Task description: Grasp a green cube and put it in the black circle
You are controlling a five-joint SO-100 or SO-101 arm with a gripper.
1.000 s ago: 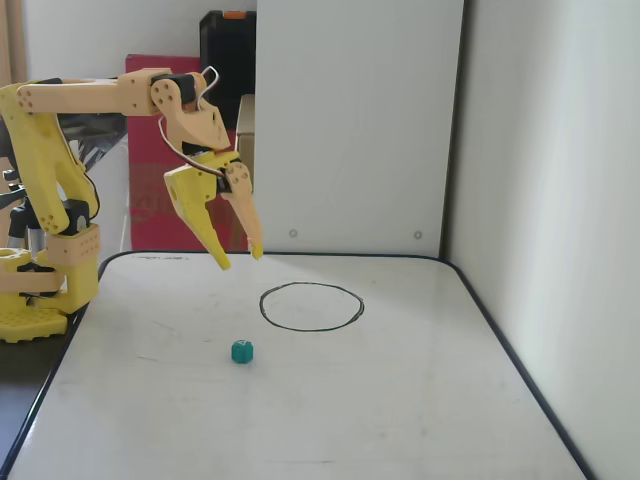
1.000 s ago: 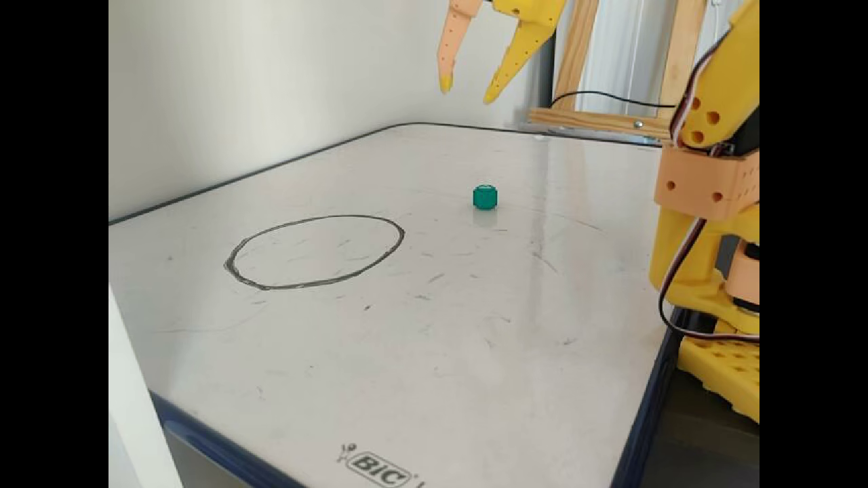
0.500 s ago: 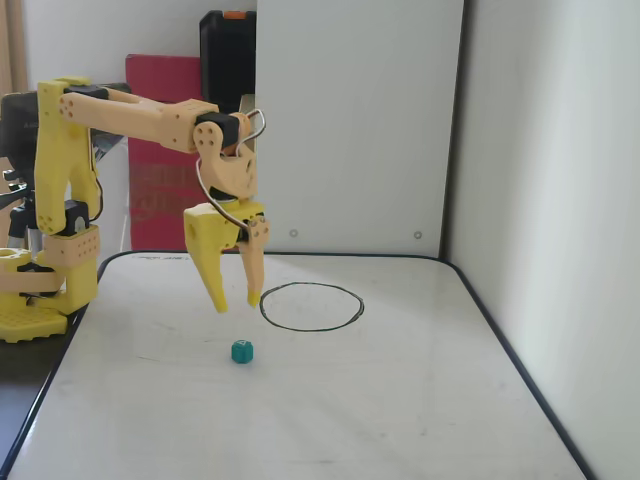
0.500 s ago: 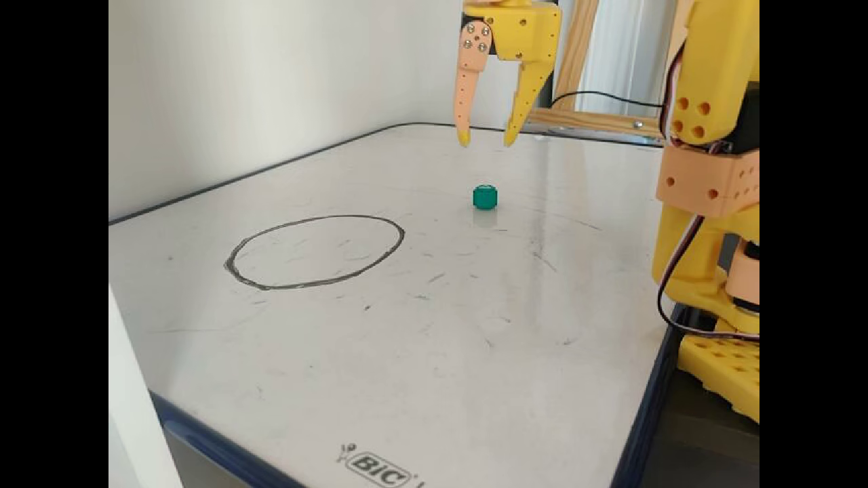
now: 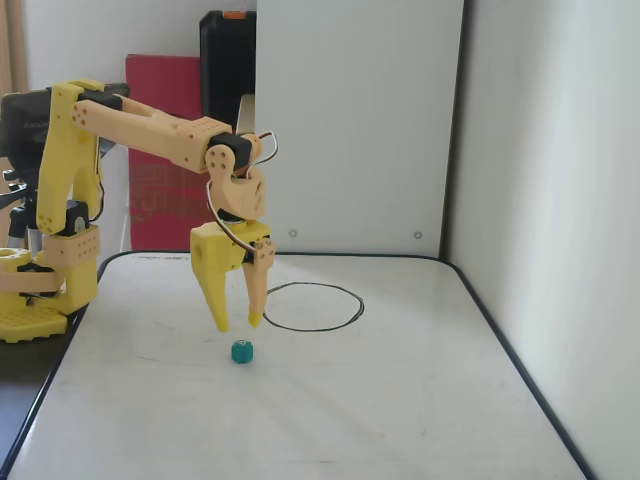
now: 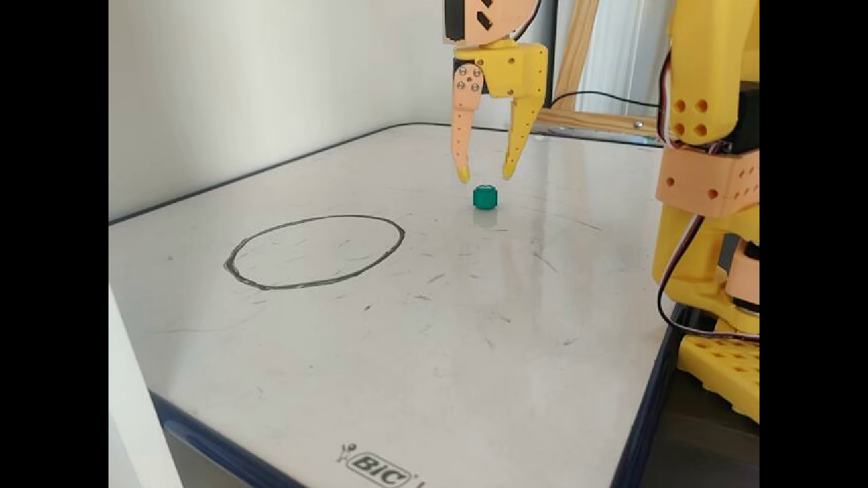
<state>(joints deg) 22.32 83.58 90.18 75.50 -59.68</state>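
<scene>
A small green cube (image 5: 242,352) sits on the white board, outside the black circle (image 5: 313,306); it shows in both fixed views (image 6: 485,196). The circle (image 6: 315,252) is drawn on the board and has nothing in it. My yellow gripper (image 5: 238,324) hangs fingers down just above the cube, open and empty. In a fixed view the gripper (image 6: 485,176) has its tips either side of and slightly above the cube, not touching it.
The white board (image 5: 400,420) has a dark rim (image 6: 651,407). The arm's yellow base (image 5: 40,290) stands at the board's edge, also in a fixed view (image 6: 712,203). White walls (image 5: 560,150) close two sides. A red panel (image 5: 160,150) stands behind.
</scene>
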